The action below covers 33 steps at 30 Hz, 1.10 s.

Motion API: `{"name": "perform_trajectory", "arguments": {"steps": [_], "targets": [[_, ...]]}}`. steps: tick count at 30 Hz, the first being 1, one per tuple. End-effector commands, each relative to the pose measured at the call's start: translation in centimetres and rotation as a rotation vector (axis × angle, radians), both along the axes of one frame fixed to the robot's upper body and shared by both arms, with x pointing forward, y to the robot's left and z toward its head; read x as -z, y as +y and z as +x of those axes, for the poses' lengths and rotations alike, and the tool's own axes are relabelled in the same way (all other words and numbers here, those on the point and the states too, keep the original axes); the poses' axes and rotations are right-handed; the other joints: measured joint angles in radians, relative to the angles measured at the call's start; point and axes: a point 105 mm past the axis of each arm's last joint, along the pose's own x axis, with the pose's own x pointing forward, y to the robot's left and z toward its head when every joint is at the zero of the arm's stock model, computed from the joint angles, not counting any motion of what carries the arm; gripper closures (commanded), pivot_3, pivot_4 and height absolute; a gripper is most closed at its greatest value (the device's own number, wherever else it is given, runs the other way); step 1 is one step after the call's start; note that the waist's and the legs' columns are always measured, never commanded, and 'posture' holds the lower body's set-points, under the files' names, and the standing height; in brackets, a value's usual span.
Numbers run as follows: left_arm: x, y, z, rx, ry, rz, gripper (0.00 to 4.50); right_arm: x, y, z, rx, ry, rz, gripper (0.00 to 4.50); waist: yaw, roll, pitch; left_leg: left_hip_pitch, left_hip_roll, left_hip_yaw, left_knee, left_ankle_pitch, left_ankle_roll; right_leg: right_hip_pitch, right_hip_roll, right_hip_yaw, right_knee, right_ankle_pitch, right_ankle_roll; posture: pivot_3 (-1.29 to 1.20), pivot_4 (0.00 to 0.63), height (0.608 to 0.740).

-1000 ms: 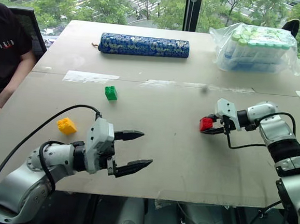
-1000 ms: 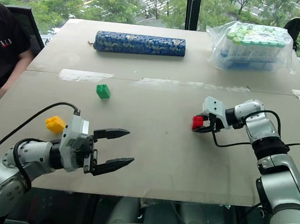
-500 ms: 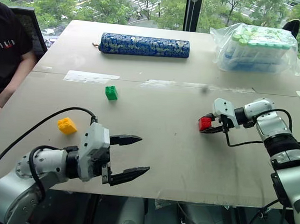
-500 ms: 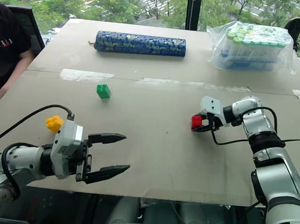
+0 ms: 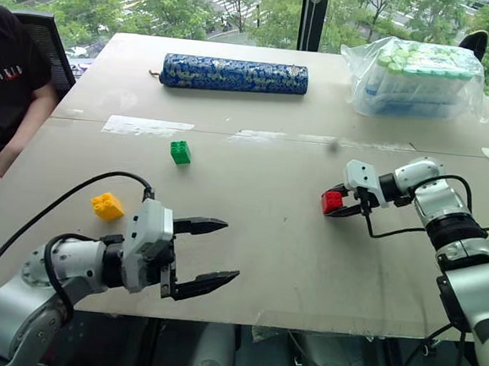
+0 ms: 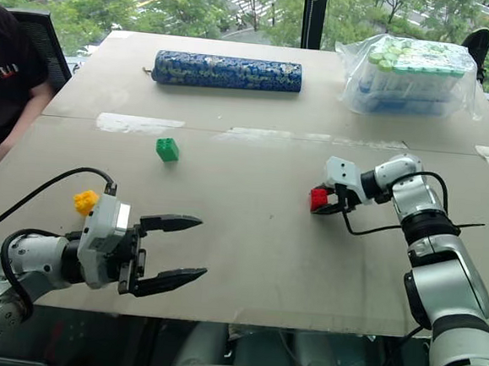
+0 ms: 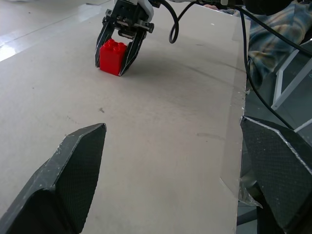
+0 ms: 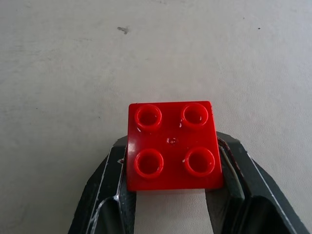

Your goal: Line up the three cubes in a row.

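The red cube [image 5: 333,202] rests on the table right of centre, clamped between the two fingers of my right gripper [image 5: 342,204]; its studded top [image 8: 171,145] faces the right wrist view. The green cube [image 5: 180,152] sits alone left of centre, farther back. Nearer, at the left, lies the yellow cube [image 5: 107,206]. My left gripper [image 5: 209,251] hovers open by the table's front edge, to the right of the yellow cube, its fingers pointing right with nothing between them. From the left wrist view, the right gripper [image 7: 118,51] and the red cube [image 7: 113,57] show across the table.
A long blue patterned roll [image 5: 234,74] lies at the back of the table. A clear bag of tubes [image 5: 422,78] stands at the back right. A person in a black shirt [image 5: 6,88] sits at the left side. Tape strips [image 5: 147,126] cross the tabletop.
My left gripper has drawn back slightly toward the front edge and left. The right gripper has moved slightly left, with the red cube in it.
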Motion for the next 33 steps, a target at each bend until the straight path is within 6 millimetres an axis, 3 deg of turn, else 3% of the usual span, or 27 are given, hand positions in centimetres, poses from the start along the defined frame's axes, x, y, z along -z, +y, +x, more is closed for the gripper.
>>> {"name": "perform_trajectory", "arguments": {"steps": [1, 8, 10, 11, 15, 22, 33], "targets": [[-0.4, 0.1, -0.3, 0.004, -0.032, -0.004, 0.00, -1.4, 0.5, 0.4, -0.031, -0.045, 0.015, 3.14, 0.000, 0.000, 0.000, 0.000, 0.000, 0.000, 0.000, 0.000, 0.000, 0.000, 0.000, 0.000, 0.000, 0.000, 0.000, 0.00, 0.150, 0.740], [-0.2, 0.4, -0.6, -0.007, -0.032, -0.002, 0.00, -1.5, 0.9, 0.5, -0.044, -0.038, 0.015, 3.14, 0.000, 0.000, 0.000, 0.000, 0.000, 0.000, 0.000, 0.000, 0.000, 0.000, 0.000, 0.000, 0.000, 0.000, 0.000, 0.00, 0.150, 0.740], [-0.1, 0.5, -0.6, -0.011, -0.030, -0.002, 0.00, -1.4, 1.0, 0.5, -0.045, -0.030, 0.017, 2.08, 0.000, 0.000, 0.000, 0.000, 0.000, 0.000, 0.000, 0.000, 0.000, 0.000, 0.000, 0.000, 0.000, 0.000, 0.000, 0.00, 0.150, 0.740], [-0.1, 0.5, -0.7, -0.013, -0.029, -0.002, 0.00, -1.4, 1.0, 0.5, -0.046, -0.026, 0.019, 1.85, 0.000, 0.000, 0.000, 0.000, 0.000, 0.000, 0.000, 0.000, 0.000, 0.000, 0.000, 0.000, 0.000, 0.000, 0.000, 0.00, 0.150, 0.740], [0.0, 0.5, -0.7, -0.016, -0.028, -0.004, 0.00, -1.4, 1.1, 0.5, -0.050, -0.028, 0.024, 0.05, 0.000, 0.000, 0.000, 0.000, 0.000, 0.000, 0.000, 0.000, 0.000, 0.000, 0.000, 0.000, 0.000, 0.000, 0.000, 0.00, 0.150, 0.740], [0.1, 0.4, -0.1, -0.052, -0.018, -0.030, 0.00, -2.6, 0.9, 0.4, -0.025, -0.079, 0.085, 0.05, 0.000, 0.001, 0.000, 0.000, 0.000, 0.000, 0.000, 0.000, 0.000, 0.000, 0.000, 0.000, 0.000, 0.000, 0.000, 0.00, 0.150, 0.740], [-0.1, 0.5, 1.1, -0.034, -0.021, -0.037, 0.00, -1.3, -0.1, 0.5, 0.034, -0.071, 0.048, 0.05, 0.000, 0.000, 0.000, 0.000, 0.000, 0.000, 0.000, 0.000, 0.000, 0.000, 0.000, 0.000, 0.001, 0.000, 0.000, 0.00, 0.150, 0.740]]}}
